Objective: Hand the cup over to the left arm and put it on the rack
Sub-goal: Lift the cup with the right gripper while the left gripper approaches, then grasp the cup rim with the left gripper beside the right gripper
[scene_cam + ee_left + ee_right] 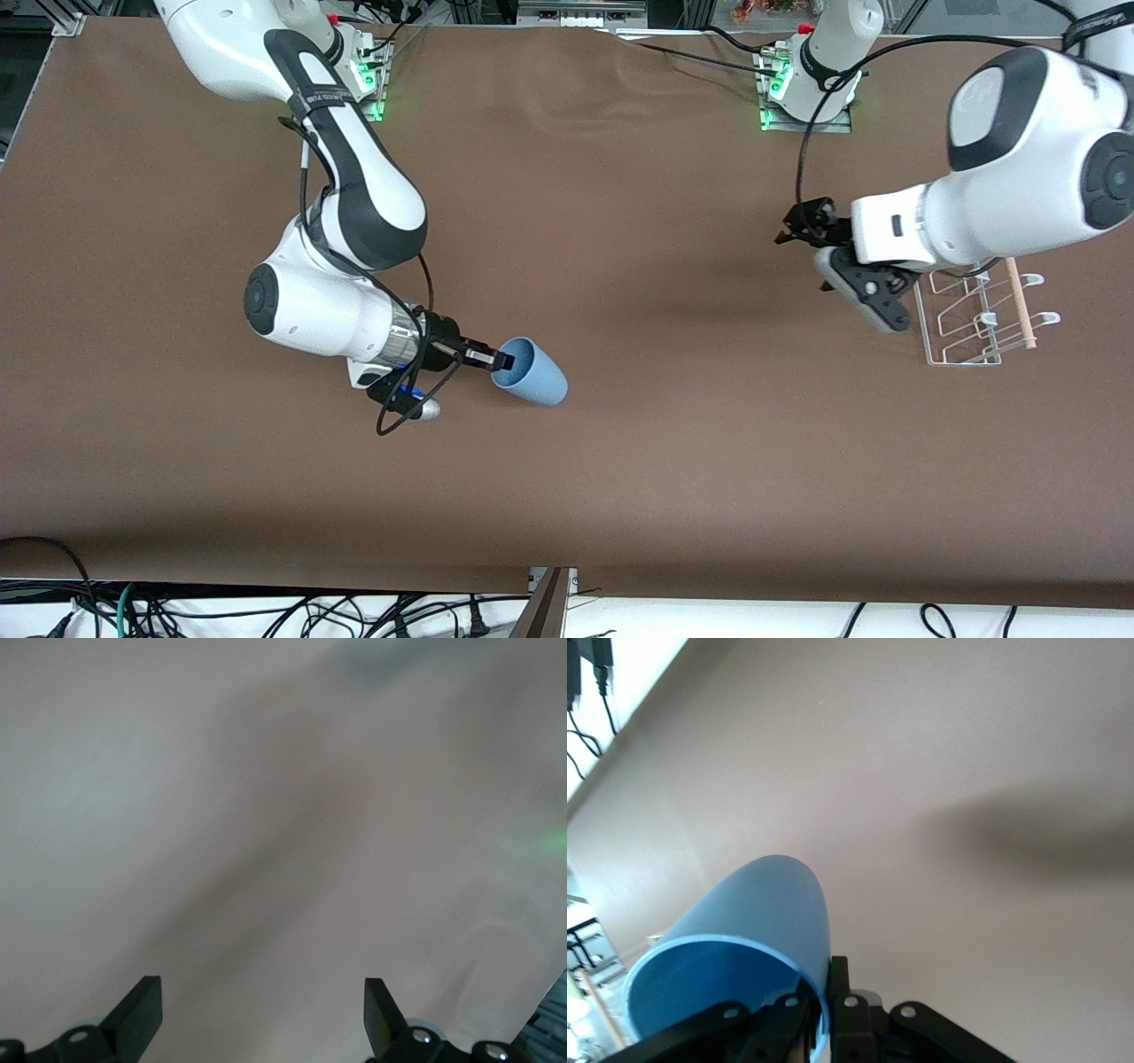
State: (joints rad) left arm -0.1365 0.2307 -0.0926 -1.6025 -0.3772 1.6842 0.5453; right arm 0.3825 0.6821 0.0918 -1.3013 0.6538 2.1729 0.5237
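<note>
The light-blue cup [534, 373] is tipped on its side, mouth toward the right arm. My right gripper [501, 361] is shut on the cup's rim, one finger inside and one outside. In the right wrist view the cup [744, 948] fills the lower part, with the gripper [824, 997] pinching its wall. My left gripper [797, 226] is open and empty above the table beside the white wire rack [961, 323] with its wooden dowel [1019, 301]. The left wrist view shows its two fingertips [142, 1005] wide apart over bare table.
The brown table [673, 443] spreads between the two arms. The arms' bases [802, 97] stand along the edge farthest from the front camera. Cables [266, 611] hang below the table's near edge.
</note>
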